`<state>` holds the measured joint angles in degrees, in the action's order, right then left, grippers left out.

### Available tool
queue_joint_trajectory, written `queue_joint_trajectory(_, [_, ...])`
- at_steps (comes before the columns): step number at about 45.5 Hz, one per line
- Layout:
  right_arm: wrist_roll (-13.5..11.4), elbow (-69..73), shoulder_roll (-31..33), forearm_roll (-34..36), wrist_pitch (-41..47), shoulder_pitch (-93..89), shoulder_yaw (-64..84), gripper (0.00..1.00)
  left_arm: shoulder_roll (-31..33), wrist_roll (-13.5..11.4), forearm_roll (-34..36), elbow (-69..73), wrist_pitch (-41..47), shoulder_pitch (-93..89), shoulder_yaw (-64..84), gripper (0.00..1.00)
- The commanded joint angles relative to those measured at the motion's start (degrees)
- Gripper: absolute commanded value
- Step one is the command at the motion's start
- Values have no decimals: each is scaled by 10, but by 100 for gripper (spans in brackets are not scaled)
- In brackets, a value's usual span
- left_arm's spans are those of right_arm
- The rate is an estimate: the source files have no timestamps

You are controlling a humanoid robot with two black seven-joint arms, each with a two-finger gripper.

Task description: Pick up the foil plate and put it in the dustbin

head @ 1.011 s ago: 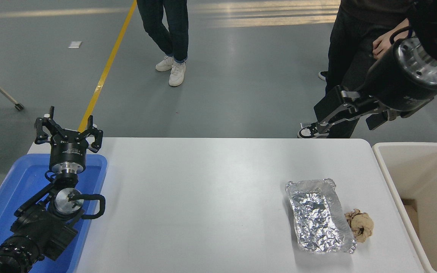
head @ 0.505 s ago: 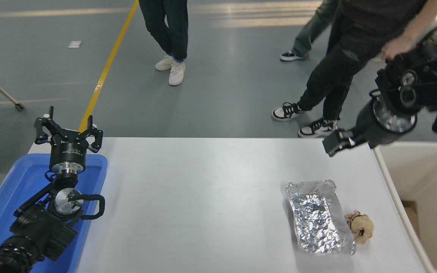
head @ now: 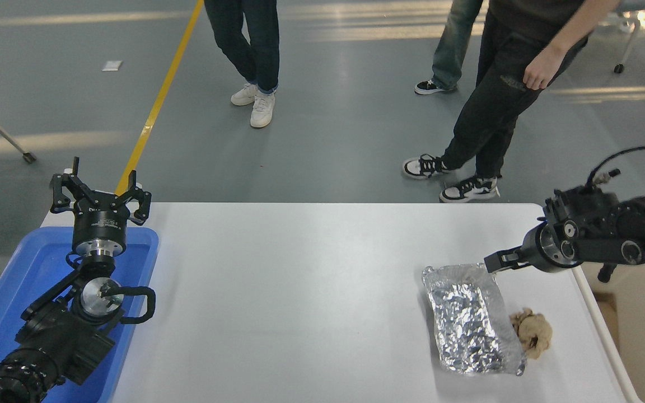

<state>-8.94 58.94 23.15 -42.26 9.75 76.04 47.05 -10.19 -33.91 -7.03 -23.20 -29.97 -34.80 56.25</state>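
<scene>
The foil plate, a crinkled silver tray, lies on the white table at the right, its long side running front to back. My right gripper reaches in from the right edge and hovers at the plate's far right corner, pointing left. It is seen edge-on. The cream dustbin stands just off the table's right edge, partly hidden behind my right arm. My left gripper is parked open over the blue tray at the lower left.
A crumpled brown paper ball lies against the plate's right side. A shallow blue tray sits at the left end under the left arm. People stand on the floor beyond the table's far edge.
My right arm has swung down from high at the upper right to just above the table, and its gripper now sits at the plate's far right corner. The people have shifted. The plate lies as before.
</scene>
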Motion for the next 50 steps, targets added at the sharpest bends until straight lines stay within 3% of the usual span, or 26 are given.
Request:
queue_joint_trajectory(1, [-1,-59,-28,-17,-17,-82,-42,100,0,1,0,0,0,0,0,99])
queue_joint_trajectory(10, [-6,-71,-45,-12,-18,-106,-75,100,0,0,0,0,0,0,0,99])
queue_joint_trajectory(15, [-7,-71,-48,-8,-18,-112,-76,93,0,1,0,0,0,0,0,99])
queue_joint_trajectory(20, [-7,-71,-49,-8,-18,-117,-76,62,0,1,0,0,0,0,0,99])
queue_joint_trajectory(22, [-8,-73,-49,-8,-19,-117,-76,44,0,1,0,0,0,0,0,99])
queue_joint_trajectory(26, [-8,-73,-48,-8,-19,-116,-76,27,0,1,0,0,0,0,0,99])
queue_joint_trajectory(29, [-8,-73,-46,-8,-19,-116,-76,0,0,1,0,0,0,0,0,99])
queue_joint_trajectory(50, [-9,-36,-34,23,-9,-65,-49,0,0,1,1,0,0,0,0,99])
